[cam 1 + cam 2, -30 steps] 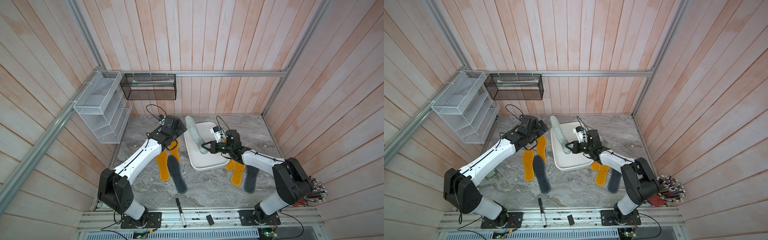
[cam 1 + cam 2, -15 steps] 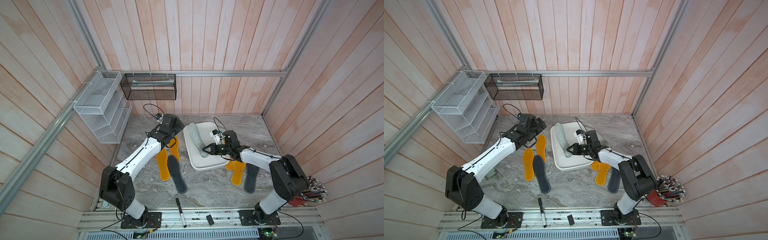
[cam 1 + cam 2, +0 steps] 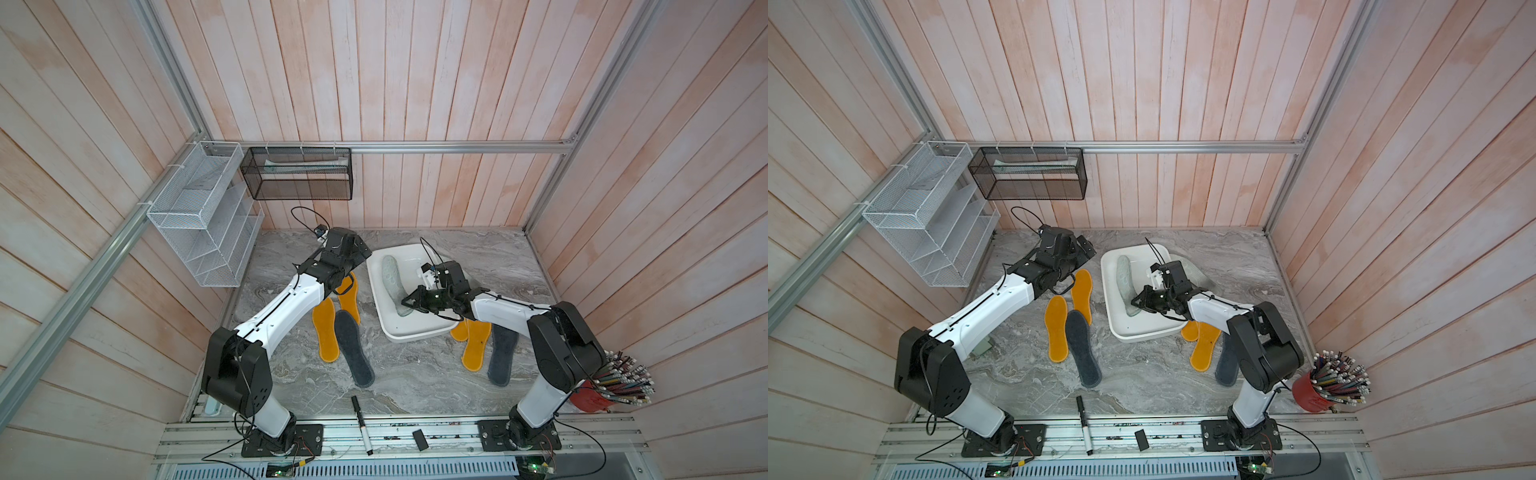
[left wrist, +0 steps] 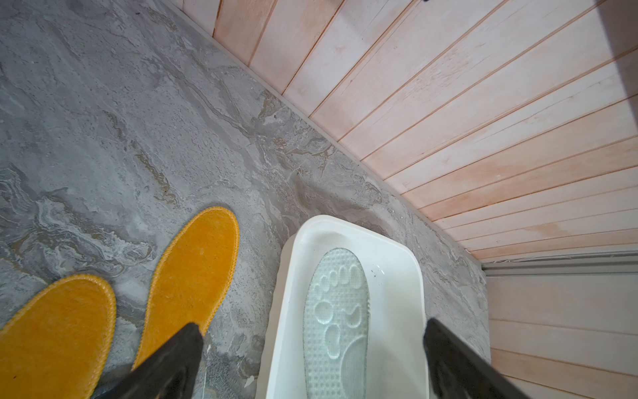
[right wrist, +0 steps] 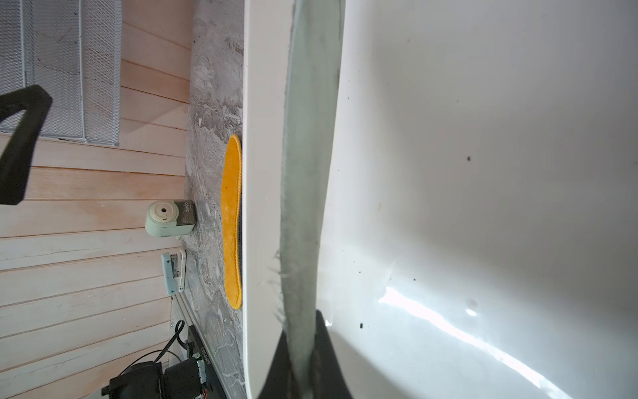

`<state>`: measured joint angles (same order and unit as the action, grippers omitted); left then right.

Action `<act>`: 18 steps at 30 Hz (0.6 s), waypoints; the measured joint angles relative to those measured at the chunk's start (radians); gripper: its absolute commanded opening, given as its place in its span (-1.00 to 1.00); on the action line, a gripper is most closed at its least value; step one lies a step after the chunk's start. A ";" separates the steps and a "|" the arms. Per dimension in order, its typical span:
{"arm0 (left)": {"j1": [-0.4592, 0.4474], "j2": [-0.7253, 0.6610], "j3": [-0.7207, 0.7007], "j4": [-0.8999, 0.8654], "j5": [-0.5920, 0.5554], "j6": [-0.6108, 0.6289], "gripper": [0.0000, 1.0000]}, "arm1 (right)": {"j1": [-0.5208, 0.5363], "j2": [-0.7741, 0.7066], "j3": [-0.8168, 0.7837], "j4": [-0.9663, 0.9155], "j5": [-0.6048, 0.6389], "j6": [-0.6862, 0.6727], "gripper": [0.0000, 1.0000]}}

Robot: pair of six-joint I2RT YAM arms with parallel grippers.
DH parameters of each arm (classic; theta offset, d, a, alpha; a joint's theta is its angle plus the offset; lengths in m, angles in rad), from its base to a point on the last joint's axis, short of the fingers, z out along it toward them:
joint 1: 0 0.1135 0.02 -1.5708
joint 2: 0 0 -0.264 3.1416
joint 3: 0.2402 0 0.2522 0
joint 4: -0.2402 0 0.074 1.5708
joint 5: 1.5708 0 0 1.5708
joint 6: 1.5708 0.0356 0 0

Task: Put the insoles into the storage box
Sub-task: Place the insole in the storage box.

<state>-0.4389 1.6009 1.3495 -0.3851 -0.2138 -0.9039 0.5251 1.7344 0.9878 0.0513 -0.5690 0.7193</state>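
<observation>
**Pale insole held in the storage box by the right hand**

The grey marbled worktop (image 3: 415,374) carries everything. Mid-worktop, slightly to the far side, the storage box (image 3: 409,336) is set between the two arms, probably so that either arm can reach it. Its long axis runs near to far, with a slight slant.

Most insoles are not yet stowed. Yellow insoles (image 3: 326,328) and dark grey insoles (image 3: 353,353) are laid flat on the worktop in two groups, one just left of the box and one at its near right corner. Their long axes run roughly near to far, about parallel to the box. One yellow insole on the right is partly hidden under the box rim.

Inside the box, the pale insole (image 3: 390,276) is placed along the left wall. Its toe end points to the far end of the box and its footprint pattern is turned upward. Its long axis follows that of the box, which is judged necessary because the box is only a little longer than an insole.

The right hand (image 3: 1138,302) is clenched on the heel end of that insole, near the box's near end, apparently to steer it down flat. Release is judged the step in hand.

The left hand (image 4: 312,328) is released, with jaws spread wide and nothing between them. It is held above the far left edge of the box.
</observation>
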 measured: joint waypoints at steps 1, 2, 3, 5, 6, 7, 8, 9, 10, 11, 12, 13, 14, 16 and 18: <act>0.003 0.000 0.000 0.000 0.000 0.003 1.00 | 0.010 0.010 0.003 -0.002 0.010 0.010 -1.00; 0.006 0.000 0.000 0.000 0.001 0.006 1.00 | 0.017 0.019 0.005 -0.005 0.018 0.015 -1.00; 0.010 0.000 0.000 0.000 0.002 0.009 1.00 | 0.024 0.030 0.010 -0.010 0.027 0.022 -1.00; 0.019 0.000 0.000 0.000 0.005 0.013 1.00 | 0.033 0.047 0.016 -0.022 0.042 0.036 -1.00; 0.023 0.000 0.000 0.001 0.008 0.014 1.00 | 0.036 0.055 0.022 -0.028 0.049 0.040 -1.00; 0.027 0.000 0.000 0.001 0.008 0.018 1.00 | 0.037 0.064 0.028 -0.034 0.052 0.042 -1.00; 0.032 0.000 0.000 0.002 0.011 0.020 1.00 | 0.038 0.073 0.036 -0.041 0.056 0.044 -0.99; 0.035 0.000 0.000 0.002 0.014 0.021 1.00 | 0.038 0.080 0.042 -0.046 0.061 0.048 -0.99; 0.038 0.000 0.000 0.003 0.017 0.021 1.00 | 0.038 0.087 0.047 -0.049 0.065 0.050 -0.99; 0.040 0.000 0.000 0.004 0.023 0.022 1.00 | 0.038 0.094 0.049 -0.052 0.070 0.054 -0.99; 0.043 0.000 0.000 0.005 0.026 0.023 1.00 | 0.038 0.098 0.049 -0.052 0.073 0.059 -0.98; 0.045 0.000 0.000 0.005 0.029 0.023 1.00 | 0.038 0.101 0.049 -0.053 0.075 0.064 -0.97; 0.046 0.000 0.000 0.005 0.031 0.024 1.00 | 0.038 0.104 0.049 -0.054 0.076 0.066 -0.97; 0.048 0.000 0.000 0.005 0.038 0.025 1.00 | 0.038 0.109 0.049 -0.053 0.077 0.071 -0.92; 0.052 0.000 0.000 0.006 0.045 0.025 1.00 | 0.038 0.114 0.049 -0.052 0.077 0.075 -0.84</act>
<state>-0.3866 1.6009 1.3495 -0.3794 -0.1688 -0.8787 0.5632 1.8484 1.0370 -0.0010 -0.4915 0.7940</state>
